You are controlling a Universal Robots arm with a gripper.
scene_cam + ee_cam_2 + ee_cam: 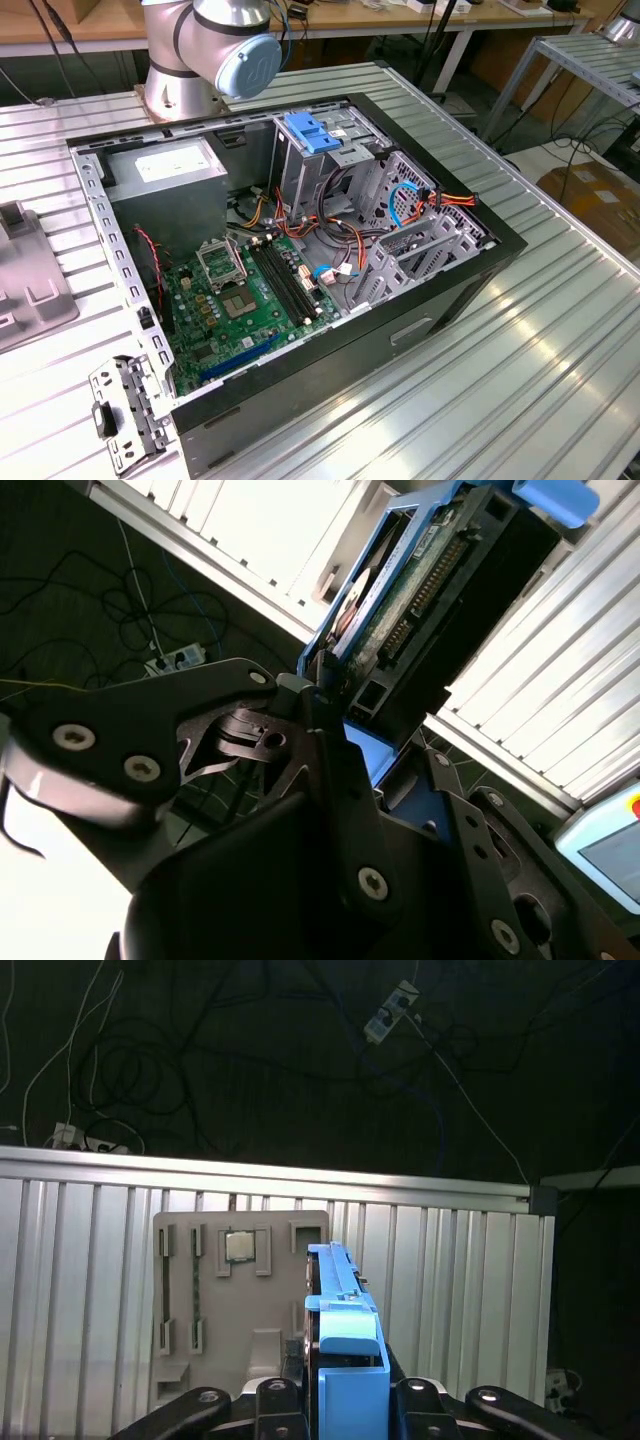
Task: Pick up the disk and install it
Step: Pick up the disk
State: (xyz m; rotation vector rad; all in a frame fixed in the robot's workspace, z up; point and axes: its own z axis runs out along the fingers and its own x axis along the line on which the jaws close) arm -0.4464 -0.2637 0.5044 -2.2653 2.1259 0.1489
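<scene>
Gripping the disk (430, 590) between its two fingers, the end effector (375, 730) is clamped on it in both wrist views. In the second wrist view the disk shows its green circuit-board face, a row of connector pins and blue side rails, and it is tilted. In the first wrist view it is edge-on, a blue rail facing the camera, with dark fingers on either side of it. Behind it in that view lies the ribbed metal bench (450, 1290) with a grey slotted plate (240, 1290) just beside the disk; I can't tell if they touch. Beyond the bench edge is a dark floor with loose cables and a power strip (390, 1005).

In the exterior view an open computer case (450, 290) lies on its side on the bench. Inside it are a green motherboard (250, 295), a grey power-supply box (165, 165) and a blue latch handle (308, 133) on top of the metal cage. The arm's base (175, 80) stands just behind the case. A grey tray (25, 285) sits at the exterior view's left and a small metal bracket (125, 410) lies near the case's front corner
</scene>
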